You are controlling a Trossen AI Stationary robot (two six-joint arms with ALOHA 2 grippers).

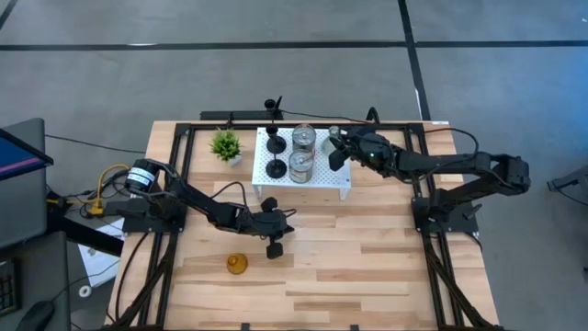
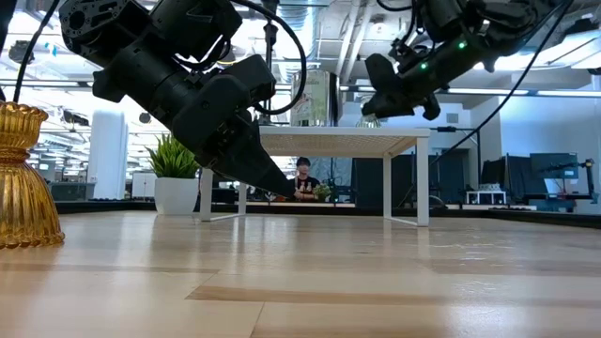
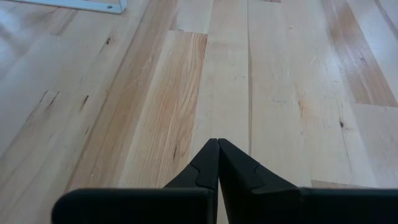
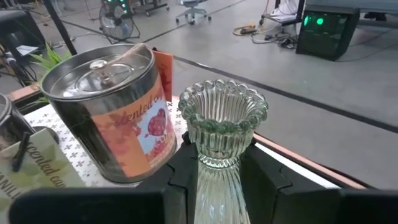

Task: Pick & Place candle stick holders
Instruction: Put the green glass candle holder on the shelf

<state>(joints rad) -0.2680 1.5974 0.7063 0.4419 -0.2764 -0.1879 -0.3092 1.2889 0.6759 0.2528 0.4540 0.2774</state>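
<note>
Pale butcher-block wooden surface (image 1: 367, 257) under both arms, open workshop floor beyond. Held at the right end of the white perforated metal stand (image 1: 317, 176): ribbed greyish-olive glass candle stick holder (image 4: 221, 143), bell-mouthed with a beaded rim, pinched at its narrow fluted stem by the right claw (image 4: 217, 180), apparently raised above the stand top. Probably fairly heavy for its size, rigid, brittle and slick; ribs give the pads some bite, so the waisted stem looks the safest hold, never the thin flared rim. Gentle set-down advised, since glass on metal chips easily.

Just beside it, 2 lidded metal candle tins with labels (image 1: 303, 138) on the stand; smooth, wide and heavier, likely better gripped across the body below the lid. Further along the stand, 2 slim black round-based candlesticks (image 1: 274, 145); light, stiff, tippy, best taken low on the stem.

Well apart, near the front of the surface, amber ribbed glass holder (image 1: 237, 264), standing upright and untouched. Left claw (image 3: 217, 163) clenched on nothing, low over bare wood between stand and amber piece. Small green potted plant (image 1: 226, 145) left of the stand.
</note>
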